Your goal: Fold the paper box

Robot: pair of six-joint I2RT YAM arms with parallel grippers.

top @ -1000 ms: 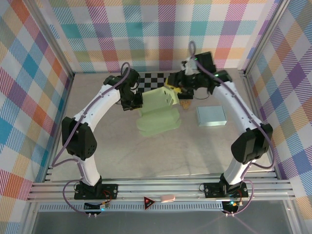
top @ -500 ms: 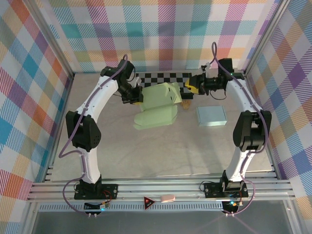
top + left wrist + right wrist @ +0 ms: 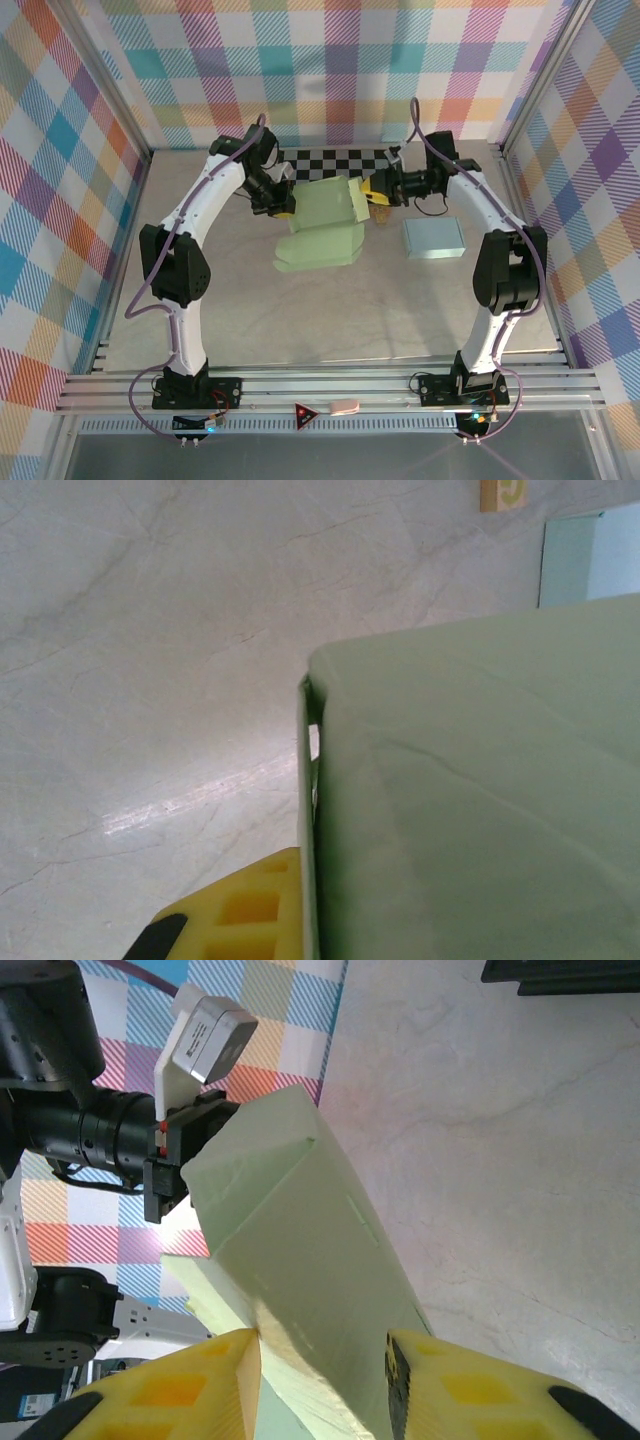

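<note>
My left gripper (image 3: 282,206) is clenched on the left wall of the box (image 3: 322,220), which is held up over mid-table toward the back. My right gripper (image 3: 320,1350) straddles the box's right edge; I cannot tell whether it pinches. I should close squarely along the crease and fold gently.

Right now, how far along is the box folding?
Partly done: the pale green paper box has walls raised. In hand: the left hand pinches one wall, the right hand straddles the opposite side. Left: the front flap is still unfolded, held up off the marbled table.
</note>
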